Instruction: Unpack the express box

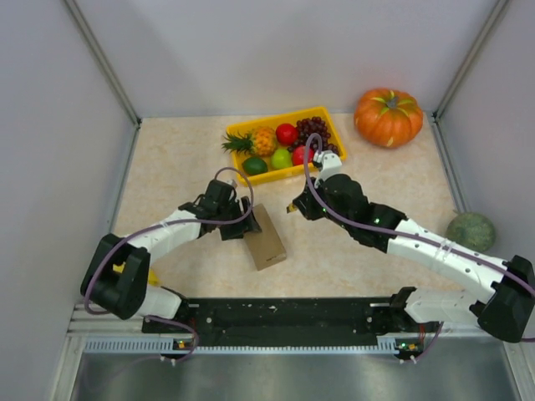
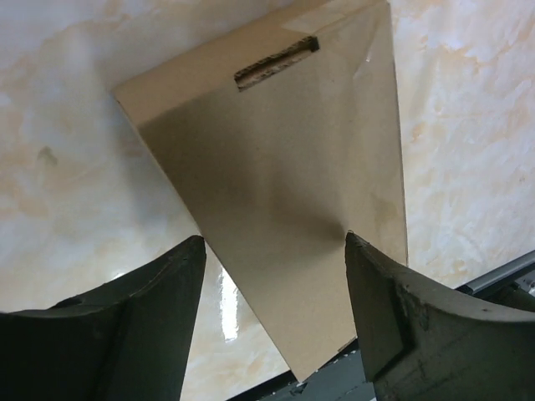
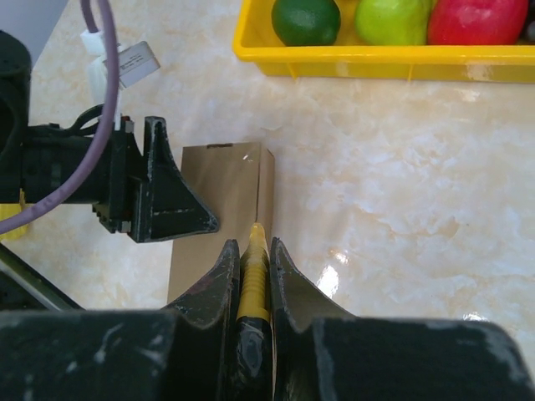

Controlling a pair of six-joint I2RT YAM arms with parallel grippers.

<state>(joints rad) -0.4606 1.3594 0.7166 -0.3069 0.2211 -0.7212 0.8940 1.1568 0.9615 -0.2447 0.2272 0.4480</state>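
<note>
On the marbled table (image 1: 184, 167), between the two arms and nearer their bases than the fruit tray, the express box (image 1: 266, 238) is seen lying flat and closed, its long side running from the far left towards the near right. A narrow slot (image 2: 276, 63) is shown cut near its far end in the left wrist view. The left gripper (image 1: 230, 224) is placed at the box's far left end with its fingers spread wide, and the cardboard is seen between them from the wrist camera; whether either finger touches the box cannot be told. The right gripper (image 1: 294, 207) is held just beyond the box's far right corner, its fingers pressed together on a slim yellow tool (image 3: 252, 276). The tool's tip is pointed at the box's right edge, though contact cannot be made out. Farther back, a yellow tray (image 1: 272, 119) is set apart from the box and filled with a pineapple (image 1: 261, 142), a red apple (image 1: 287, 134), dark grapes (image 1: 313, 127), a lime (image 1: 255, 165) and other fruit. An orange pumpkin (image 1: 388, 117) is placed to the right of the tray, and a green melon (image 1: 471, 231) is seen at the table's right edge.
</note>
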